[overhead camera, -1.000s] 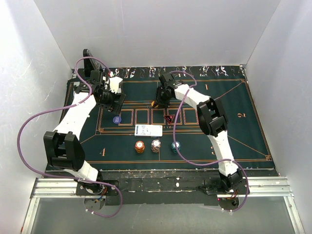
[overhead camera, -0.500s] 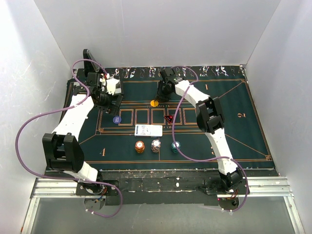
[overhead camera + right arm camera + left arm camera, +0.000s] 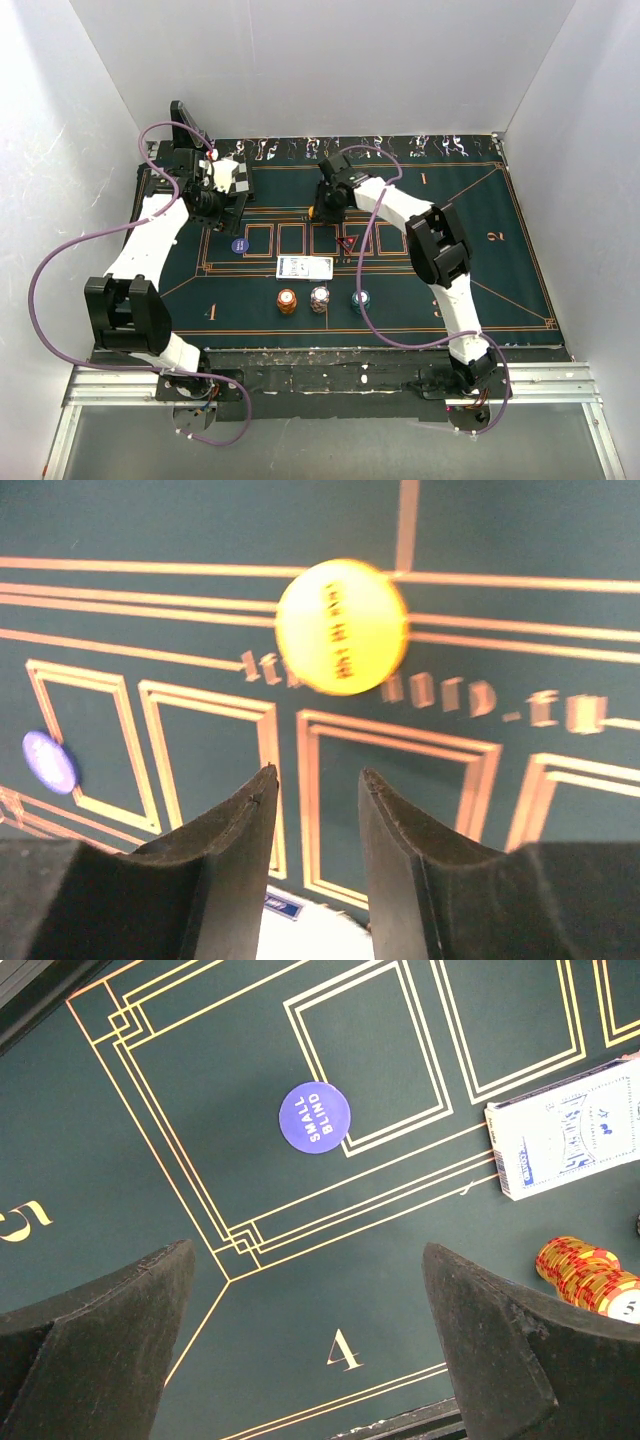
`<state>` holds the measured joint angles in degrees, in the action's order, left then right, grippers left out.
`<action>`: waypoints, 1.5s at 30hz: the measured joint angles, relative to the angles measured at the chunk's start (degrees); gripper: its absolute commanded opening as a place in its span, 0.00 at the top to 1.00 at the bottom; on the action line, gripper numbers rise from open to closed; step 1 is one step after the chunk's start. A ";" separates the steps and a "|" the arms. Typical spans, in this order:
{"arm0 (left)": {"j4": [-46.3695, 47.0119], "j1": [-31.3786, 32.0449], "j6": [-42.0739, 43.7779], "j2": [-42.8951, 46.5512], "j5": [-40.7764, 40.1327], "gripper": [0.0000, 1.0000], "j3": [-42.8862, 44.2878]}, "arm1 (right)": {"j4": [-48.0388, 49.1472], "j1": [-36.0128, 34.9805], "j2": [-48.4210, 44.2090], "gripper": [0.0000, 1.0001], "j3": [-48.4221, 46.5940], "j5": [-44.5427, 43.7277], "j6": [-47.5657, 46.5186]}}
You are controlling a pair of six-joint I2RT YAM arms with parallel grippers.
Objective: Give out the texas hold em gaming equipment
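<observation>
**Top view.** One green felt mat covers the table. On it lie:
- one deck of playing cards, blue-backed and flat, near the centre
- three chip stacks in a row at 6 o'clock of the deck: orange, whitish and teal
- one purple disc at 10 o'clock of the deck
- one red triangle marker at 1 o'clock of the deck
- one yellow disc at 12 o'clock of the deck, half hidden under the right gripper

The left gripper hangs at 12 o'clock of the purple disc. A black angled stand sits in the mat's 10 o'clock corner.

**Left wrist view.** The left gripper has its jaws spread wide with nothing between them. The purple disc, printed SMALL BLIND, lies flat on a gold-lined box at 12 o'clock of the gap. The deck is at 2 o'clock. The orange chips are at 3 o'clock, partly behind the right finger.

**Right wrist view.** The right gripper has its jaws a narrow gap apart, gripping nothing, and bare felt shows between them. The yellow disc is round with dark lettering and blurred. It lies on the gold lines at 12 o'clock, clear of the tips. The purple disc is at 9 o'clock.
</observation>
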<state>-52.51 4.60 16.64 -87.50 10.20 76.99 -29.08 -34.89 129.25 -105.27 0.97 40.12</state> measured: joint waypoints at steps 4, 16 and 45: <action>0.02 -0.17 -0.15 0.46 0.00 0.02 0.00 | 0.57 -3.19 0.74 0.59 -0.90 2.36 0.83; 0.17 -0.94 -0.17 1.01 0.00 0.02 -0.04 | -0.42 -2.21 8.00 0.60 -9.29 3.74 4.57; -0.20 -1.95 -0.07 1.42 0.17 0.02 -0.87 | 1.29 1.16 -1.51 0.41 4.04 -1.55 -4.66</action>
<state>-52.71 2.66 16.58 -86.08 10.37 76.12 -27.79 -33.74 127.74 -101.23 -0.58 35.46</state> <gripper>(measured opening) 0.981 0.581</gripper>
